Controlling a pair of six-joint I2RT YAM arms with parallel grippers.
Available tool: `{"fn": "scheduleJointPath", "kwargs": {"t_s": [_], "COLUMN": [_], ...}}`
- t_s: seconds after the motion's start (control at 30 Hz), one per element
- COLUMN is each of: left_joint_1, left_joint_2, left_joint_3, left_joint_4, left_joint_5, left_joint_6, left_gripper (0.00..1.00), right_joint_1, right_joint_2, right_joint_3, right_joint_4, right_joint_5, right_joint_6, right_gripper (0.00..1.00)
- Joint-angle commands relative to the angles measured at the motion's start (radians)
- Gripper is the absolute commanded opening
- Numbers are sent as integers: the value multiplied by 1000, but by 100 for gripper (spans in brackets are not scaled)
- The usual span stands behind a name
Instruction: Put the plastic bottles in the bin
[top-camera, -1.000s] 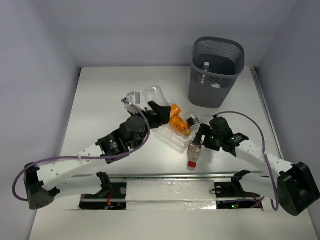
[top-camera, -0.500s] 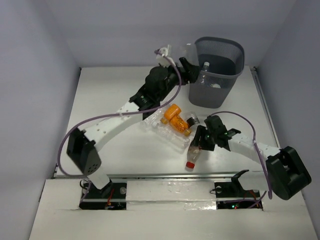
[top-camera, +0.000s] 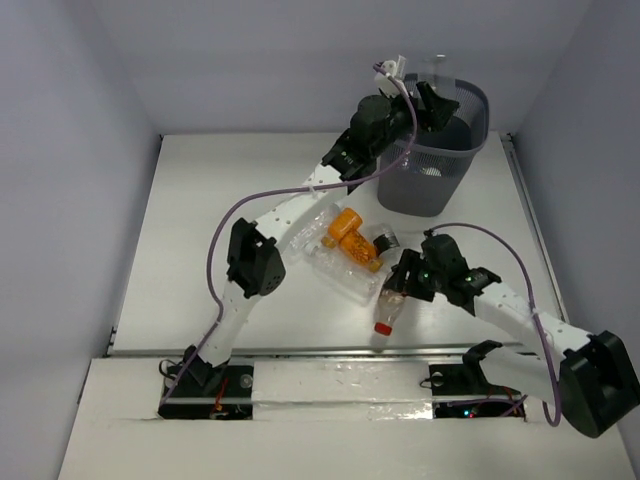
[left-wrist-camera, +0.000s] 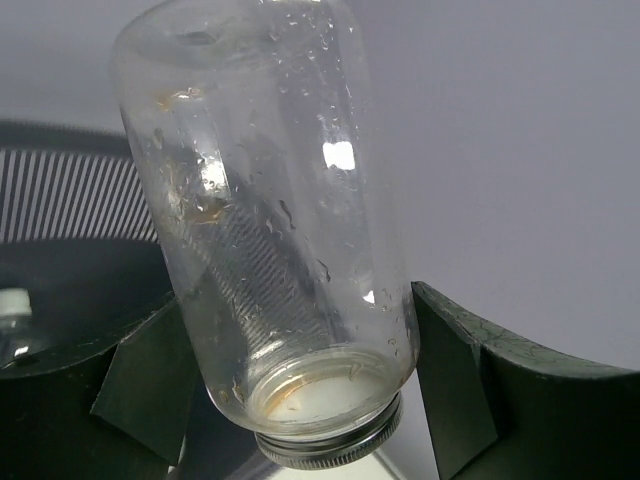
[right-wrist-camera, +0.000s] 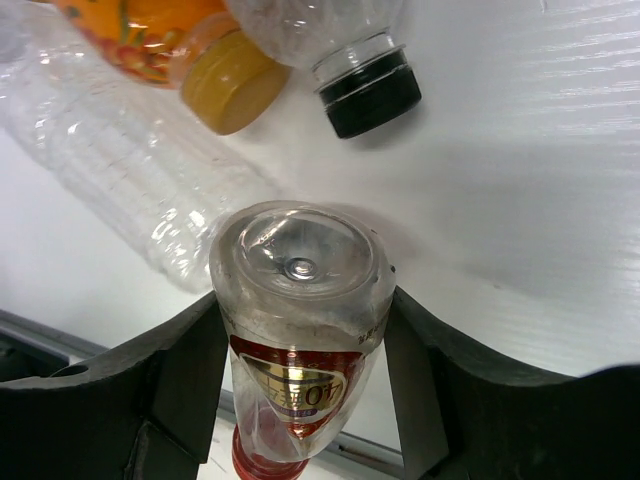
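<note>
My left gripper is raised over the near rim of the dark grey mesh bin and is shut on a clear silver-capped bottle, base towards the camera. The bin's mesh wall and a white-capped bottle inside it show behind. My right gripper is low on the table, its fingers closed on both sides of the red-capped bottle, which also shows base first in the right wrist view. The orange bottle, a dark-capped bottle and clear crinkled bottles lie left of it.
The orange bottle's cap, the dark cap and a crinkled clear bottle lie just beyond my right fingers. The table's front rail runs close in front of the red-capped bottle. Walls enclose the table on three sides.
My left arm swung the clear bottle from the table's middle up and right to above the bin. My right gripper stayed at the red-capped bottle, which has barely moved.
</note>
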Motion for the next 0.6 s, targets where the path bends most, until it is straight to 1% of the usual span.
{"fn": "scheduleJointPath", "kwargs": {"t_s": [0.0,0.07,0.1,0.13,0.17,0.27,0.37,0.4,0.47,0.5,0.53,0.57], "left_joint_1": [25,25,25,25,25,25,25,25,25,25,25,25], "left_joint_2": [31,40,42,39,37,5,-50,-67,-131,-160,-232,-272], "left_joint_3": [63,52,48,45,43,40,38,43,42,14,-10,-45], "left_joint_4": [35,45,54,57,57,66,83,82,76,76,74,77], "left_joint_5": [25,16,16,16,16,28,27,27,22,19,13,5], "left_joint_6": [-33,-35,-37,-35,-27,-7,32,46,94,111,146,164], "left_gripper": [66,76,84,88,98,99,99,99,99,99,99,99], "right_joint_1": [8,8,8,8,8,8,8,8,8,8,8,8], "right_joint_2": [-75,-115,-129,-144,-179,-245,-284,-303,-317,-322,-322,-319], "right_joint_3": [-12,-11,-8,-5,4,41,135,191,253,282,346,382], "right_joint_4": [-43,-60,-78,-87,-95,-155,-230,-264,-282,-290,-295,-299], "right_joint_5": [2,9,17,25,34,71,114,146,170,178,184,201], "right_joint_6": [13,13,16,17,19,6,-24,-30,-49,-53,-64,-73], "right_gripper": [40,39,39,39,39,39,38,38,38,38,38,38]}}
